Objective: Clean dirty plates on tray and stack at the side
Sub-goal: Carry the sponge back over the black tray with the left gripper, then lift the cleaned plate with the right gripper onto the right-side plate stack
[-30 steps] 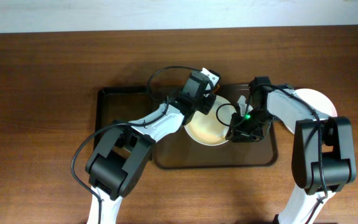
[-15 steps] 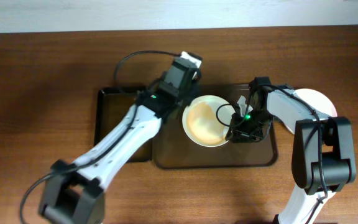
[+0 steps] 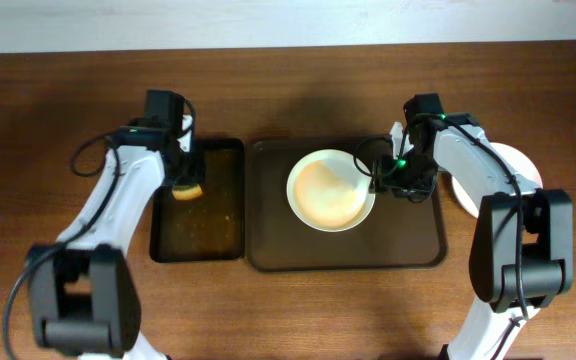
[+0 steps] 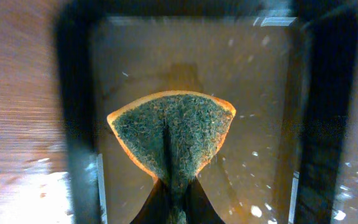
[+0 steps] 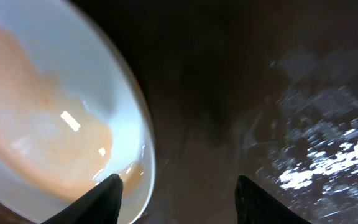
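Observation:
A white plate (image 3: 330, 190) with an orange smear lies on the big brown tray (image 3: 408, 240). My right gripper (image 3: 381, 179) is open at the plate's right rim. In the right wrist view its jaws (image 5: 182, 199) straddle the rim of the plate (image 5: 42, 112), one finger over the plate and one over the tray (image 5: 229, 93). My left gripper (image 3: 184, 176) is shut on a folded sponge (image 3: 187, 189) over the small dark tray (image 3: 218, 220). In the left wrist view the sponge (image 4: 173, 127) shows its green face and orange edge above my left gripper's jaws (image 4: 171, 205).
A clean white plate (image 3: 513, 162) lies on the table right of the big tray, partly under my right arm. The small tray (image 4: 260, 74) is wet and streaked brown. Bare wooden table surrounds both trays.
My left arm has swung from the plate leftward to the small tray, carrying the sponge. My right gripper has shifted slightly up along the plate's right rim. The plate has shifted a little left.

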{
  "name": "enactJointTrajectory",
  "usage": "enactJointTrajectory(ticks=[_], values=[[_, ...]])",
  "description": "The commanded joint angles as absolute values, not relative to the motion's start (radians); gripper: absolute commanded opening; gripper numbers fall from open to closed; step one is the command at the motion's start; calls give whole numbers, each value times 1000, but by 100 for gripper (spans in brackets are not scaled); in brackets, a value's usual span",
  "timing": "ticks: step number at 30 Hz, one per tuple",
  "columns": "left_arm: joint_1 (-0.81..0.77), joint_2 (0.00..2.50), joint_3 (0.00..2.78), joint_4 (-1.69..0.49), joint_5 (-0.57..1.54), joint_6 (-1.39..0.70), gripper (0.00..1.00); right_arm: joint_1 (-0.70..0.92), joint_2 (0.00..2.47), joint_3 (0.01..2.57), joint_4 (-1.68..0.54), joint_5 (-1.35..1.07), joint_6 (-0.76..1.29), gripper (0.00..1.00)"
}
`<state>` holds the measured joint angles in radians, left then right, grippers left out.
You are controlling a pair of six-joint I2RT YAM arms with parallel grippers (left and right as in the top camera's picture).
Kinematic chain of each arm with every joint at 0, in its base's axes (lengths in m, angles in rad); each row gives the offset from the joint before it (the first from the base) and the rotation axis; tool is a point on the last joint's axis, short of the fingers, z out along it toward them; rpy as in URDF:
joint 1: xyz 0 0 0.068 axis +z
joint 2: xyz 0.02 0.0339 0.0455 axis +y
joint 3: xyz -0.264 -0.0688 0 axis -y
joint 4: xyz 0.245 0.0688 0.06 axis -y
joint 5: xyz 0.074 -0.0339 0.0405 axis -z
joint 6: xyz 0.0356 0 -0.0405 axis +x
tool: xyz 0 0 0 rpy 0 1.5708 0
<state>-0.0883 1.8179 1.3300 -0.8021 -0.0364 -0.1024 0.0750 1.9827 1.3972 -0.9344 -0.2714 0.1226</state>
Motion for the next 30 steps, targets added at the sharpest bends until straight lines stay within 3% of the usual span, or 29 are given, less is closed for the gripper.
enactJointTrajectory(ticks=[1,3,6,7,9,10,17,19,21,22,23,26,30], values=[[-87,1923,1312,-768,-17,-113,0,106,1983,1405,-884,-223,43,59],[-87,1961,1312,-767,-3,-112,4,138,1984,1404,-837,-187,22,59],[-87,1979,1312,-770,-2,-112,18,183,1986,1404,-791,-155,-9,59],[-87,1979,1312,-771,-2,-112,45,201,1986,1404,-785,-124,-19,59],[-87,1979,1312,-771,-2,-112,73,211,1987,1403,-784,-45,-19,55],[-87,1979,1312,-772,-2,-112,100,211,1988,1403,-782,-39,-19,52],[-87,1979,1312,-771,-3,-112,100,210,1989,1336,-713,-41,-19,43],[-87,1979,1312,-771,-3,-112,100,210,1989,1312,-684,-73,-19,27],[-87,1979,1312,-771,-3,-112,100,210,1989,1312,-678,-101,-19,22],[-87,1979,1312,-771,-3,-112,100,210,1989,1312,-665,-96,-19,8],[-87,1979,1312,-758,-3,-112,100,208,1989,1312,-653,-96,-19,4],[-87,1979,1312,-741,-3,-112,100,208,1988,1327,-661,-97,-19,4],[-87,1979,1312,-741,-3,-112,100,220,1926,1515,-906,6,-3,4]])
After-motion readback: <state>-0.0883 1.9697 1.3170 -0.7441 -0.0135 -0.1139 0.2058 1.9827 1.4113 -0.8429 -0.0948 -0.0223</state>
